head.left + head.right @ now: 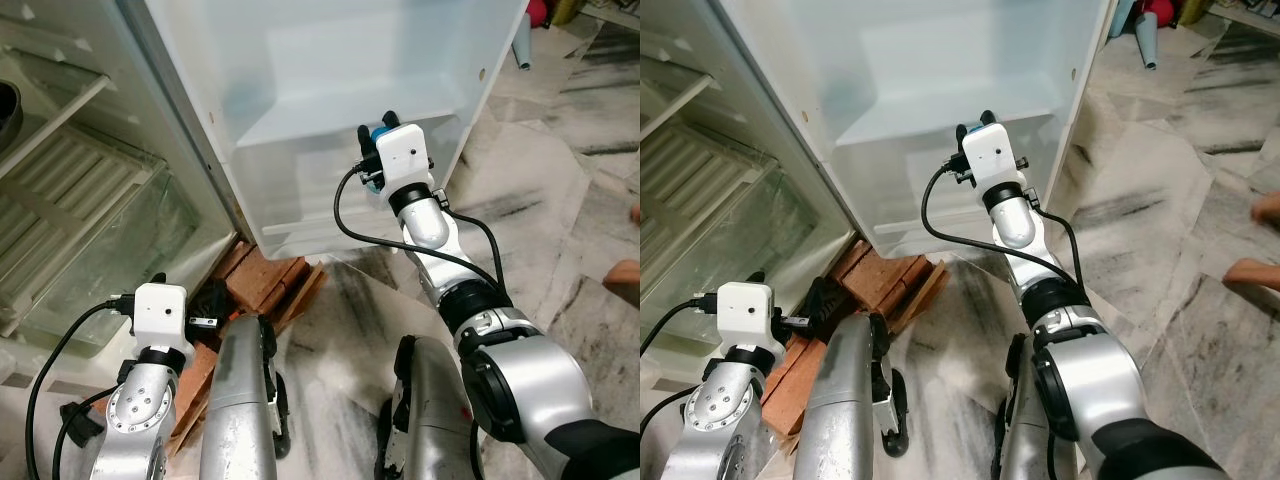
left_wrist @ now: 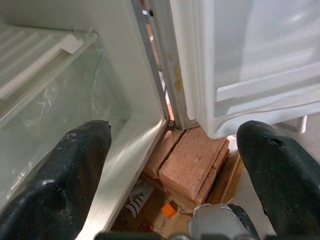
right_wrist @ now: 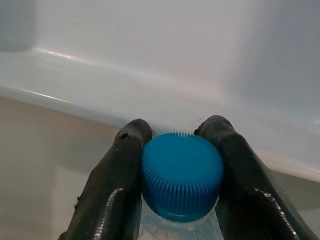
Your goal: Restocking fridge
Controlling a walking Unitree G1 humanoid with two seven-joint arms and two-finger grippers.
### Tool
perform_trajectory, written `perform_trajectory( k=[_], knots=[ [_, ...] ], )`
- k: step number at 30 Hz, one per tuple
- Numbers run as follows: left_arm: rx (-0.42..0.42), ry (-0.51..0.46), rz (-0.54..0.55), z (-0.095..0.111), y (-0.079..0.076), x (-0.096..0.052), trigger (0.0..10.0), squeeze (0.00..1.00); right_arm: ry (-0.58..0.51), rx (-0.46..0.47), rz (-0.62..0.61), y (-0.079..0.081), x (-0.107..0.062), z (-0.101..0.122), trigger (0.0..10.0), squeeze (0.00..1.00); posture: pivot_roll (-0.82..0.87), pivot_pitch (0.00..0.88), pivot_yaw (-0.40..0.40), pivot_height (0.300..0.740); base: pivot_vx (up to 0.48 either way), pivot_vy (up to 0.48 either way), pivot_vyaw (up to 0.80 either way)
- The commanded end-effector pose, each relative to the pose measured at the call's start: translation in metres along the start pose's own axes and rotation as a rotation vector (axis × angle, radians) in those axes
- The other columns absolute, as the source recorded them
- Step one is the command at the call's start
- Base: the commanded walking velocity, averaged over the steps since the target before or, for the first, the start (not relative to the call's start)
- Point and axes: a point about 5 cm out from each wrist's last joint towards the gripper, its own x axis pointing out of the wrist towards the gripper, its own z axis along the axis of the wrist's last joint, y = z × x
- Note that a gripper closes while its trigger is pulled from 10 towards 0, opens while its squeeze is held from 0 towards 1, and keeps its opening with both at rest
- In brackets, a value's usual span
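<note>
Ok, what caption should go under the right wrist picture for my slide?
The right hand squeezes a bottle's blue cap beside the white fridge door shelf.

Arms: silver, jointed, rounded metal casings. Wrists: white box camera housings, looped black cables. Left pincer (image 2: 170,175), right pincer (image 3: 180,150): long, scuffed black fingers.

From the head we look steeply down with both eyes onto the open fridge door (image 1: 330,90) ahead and the marble floor (image 1: 1160,250) to the right, the two views sharing nearly the same scene. Our left wrist camera sits low and near, facing the bricks (image 2: 192,160) under the door hinge. Our right wrist camera sits very close to a blue cap (image 3: 181,175) against the door's inner shelf.
</note>
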Motion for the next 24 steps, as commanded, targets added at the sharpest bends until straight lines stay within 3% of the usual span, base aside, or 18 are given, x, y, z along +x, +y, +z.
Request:
perform_trajectory(
  k=[1,13,18,24],
  knots=[
    [0.016,0.013,0.003,0.000,0.004,-0.004,10.0,0.00,0.225,0.038,-0.049,-0.004,-0.020,-0.040,10.0,0.00,0.24,0.296,0.089,0.572,0.000,0.000,0.00],
    [0.018,0.034,-0.010,0.000,0.002,-0.011,10.0,0.00,0.277,0.004,-0.092,-0.013,-0.030,-0.053,10.0,0.00,0.24,0.322,0.103,0.572,0.000,0.000,0.00],
    [0.017,0.028,-0.008,0.003,0.001,-0.008,10.0,0.00,0.204,-0.007,-0.104,-0.017,-0.023,-0.041,10.0,0.00,0.23,0.312,0.106,0.572,0.000,0.000,0.00],
    [0.013,-0.001,0.001,0.009,0.002,0.004,10.0,0.00,-0.005,-0.022,-0.106,-0.032,-0.013,-0.011,10.0,0.00,0.21,0.279,0.094,0.572,0.000,0.000,0.00]
  ],
)
